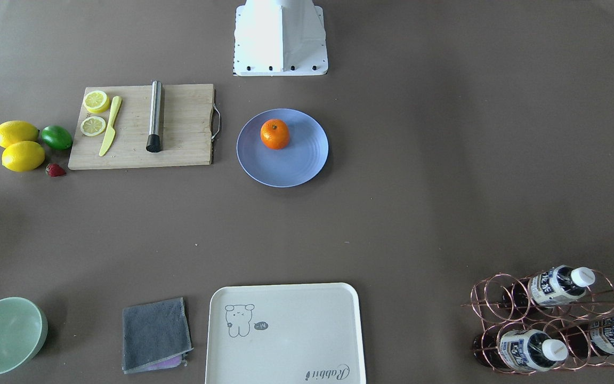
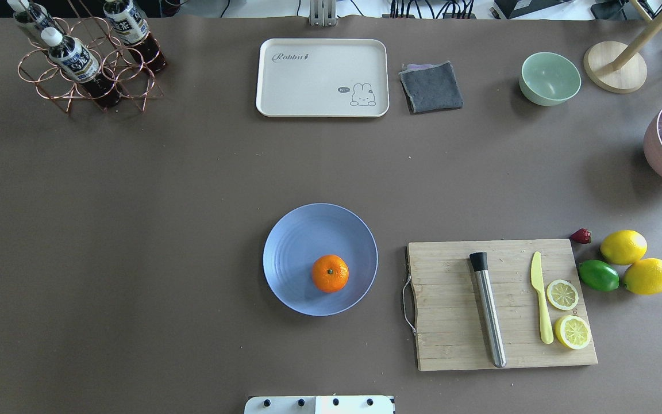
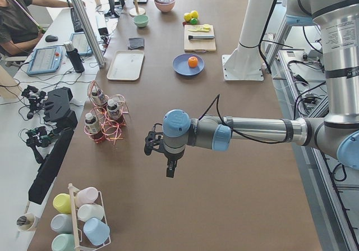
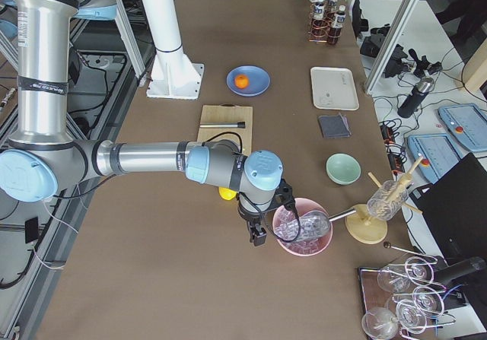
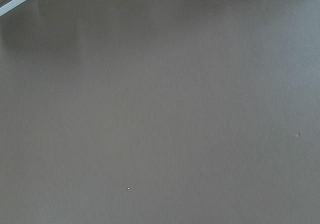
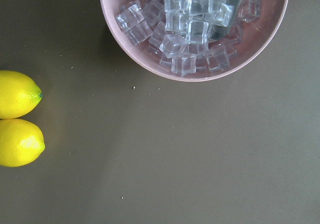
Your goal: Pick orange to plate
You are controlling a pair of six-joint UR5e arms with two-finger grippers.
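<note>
Orange (image 2: 330, 273) is sitting on plate (image 2: 296, 247), off-centre. Left gripper (image 3: 170, 171) and right gripper (image 4: 257, 237) are hanging well apart. Their opening cannot be told from these side views.

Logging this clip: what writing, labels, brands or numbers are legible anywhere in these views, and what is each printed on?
"Rabbit": cursive script in one corner of the cream tray.
"hi~": apparently, in a small speech bubble beside the rabbit drawing on that tray; tiny, so not certain.
Labels on the bottles: blue-and-white print with characters, too small to read.
Nothing else legible shows.
</note>
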